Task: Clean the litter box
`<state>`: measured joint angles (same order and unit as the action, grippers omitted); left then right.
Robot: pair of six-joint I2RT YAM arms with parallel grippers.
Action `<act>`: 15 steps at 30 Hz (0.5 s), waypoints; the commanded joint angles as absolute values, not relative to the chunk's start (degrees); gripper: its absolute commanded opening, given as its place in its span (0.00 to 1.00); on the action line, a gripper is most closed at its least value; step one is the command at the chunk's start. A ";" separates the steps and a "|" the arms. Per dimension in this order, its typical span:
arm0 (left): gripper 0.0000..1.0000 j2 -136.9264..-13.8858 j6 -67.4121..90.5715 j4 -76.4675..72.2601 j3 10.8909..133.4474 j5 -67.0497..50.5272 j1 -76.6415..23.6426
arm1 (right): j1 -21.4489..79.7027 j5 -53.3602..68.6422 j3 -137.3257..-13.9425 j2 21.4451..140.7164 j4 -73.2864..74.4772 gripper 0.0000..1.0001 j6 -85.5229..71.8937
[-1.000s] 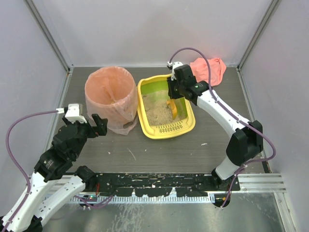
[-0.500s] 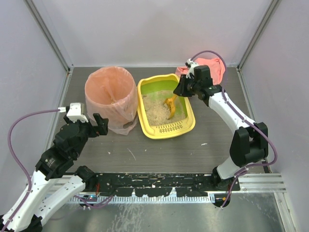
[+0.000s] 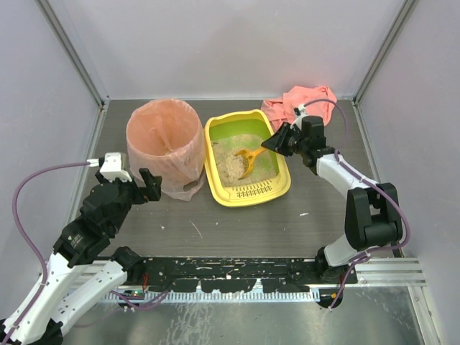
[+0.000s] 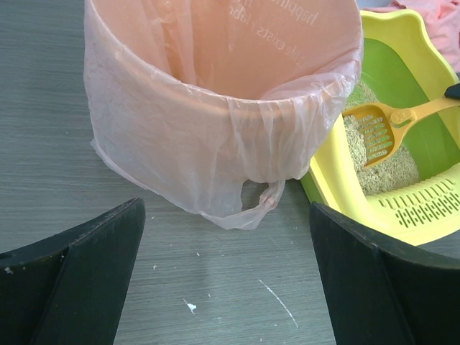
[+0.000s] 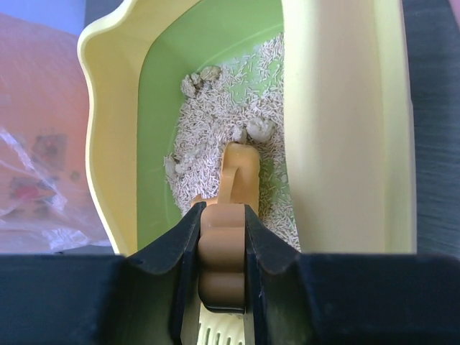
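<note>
The litter box [image 3: 251,192] sits toward the far edge of the desk, a little right of its middle, with the slotted end of its yellow rim facing the near edge. Beige pellet litter [image 5: 215,144] is heaped in the green interior, with a few pale clumps [image 5: 256,131] lying on top. The tray looks like stiff, smooth plastic, light in itself but weighted by loose fill that would slide if tipped, so it is probably best left flat and steadied by the rim if it must be held at all. The working tool is an orange slotted scoop [image 3: 248,157], also rigid and light. Its blade rests on the litter and its handle slants up toward the right side of the box. The right gripper [image 5: 221,215] is clamped on the handle's end (the natural place to hold it, though a thin handle could twist under a loaded blade). The clumps look crumbly and may break if dug at sharply. Close against the box's left side stands a round bin [image 3: 164,144] lined with a pink bag. The left gripper [image 4: 223,273] hovers on the bin's near side, its jaws spread wide and holding nothing. A pink cloth [image 3: 305,100] lies crumpled at the far right corner.
</note>
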<state>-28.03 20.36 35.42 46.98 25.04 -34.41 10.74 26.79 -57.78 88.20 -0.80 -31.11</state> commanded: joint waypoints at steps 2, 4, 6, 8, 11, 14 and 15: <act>0.98 -28.84 20.57 31.78 48.55 24.10 -34.26 | 11.84 31.96 -51.78 86.84 -12.24 0.01 -42.66; 0.98 -29.01 20.61 31.61 48.60 23.92 -34.22 | 11.81 31.83 -50.25 86.84 -14.70 0.01 -44.81; 0.98 -29.30 20.65 31.52 48.58 23.80 -34.26 | 11.82 31.90 -48.97 86.84 -16.71 0.01 -46.29; 0.98 -29.42 20.65 31.39 48.59 23.61 -34.25 | 11.89 32.03 -47.98 86.76 -18.33 0.01 -47.54; 0.98 -29.65 20.74 31.15 48.48 23.34 -34.22 | 12.25 32.51 -46.49 86.75 -21.25 0.01 -49.57; 0.98 -29.80 20.98 30.94 48.42 23.13 -34.25 | 12.71 32.90 -44.86 86.90 -24.32 0.01 -51.88; 0.98 -29.87 21.00 30.86 48.43 23.06 -34.22 | 12.72 33.20 -44.31 87.00 -25.40 0.00 -52.63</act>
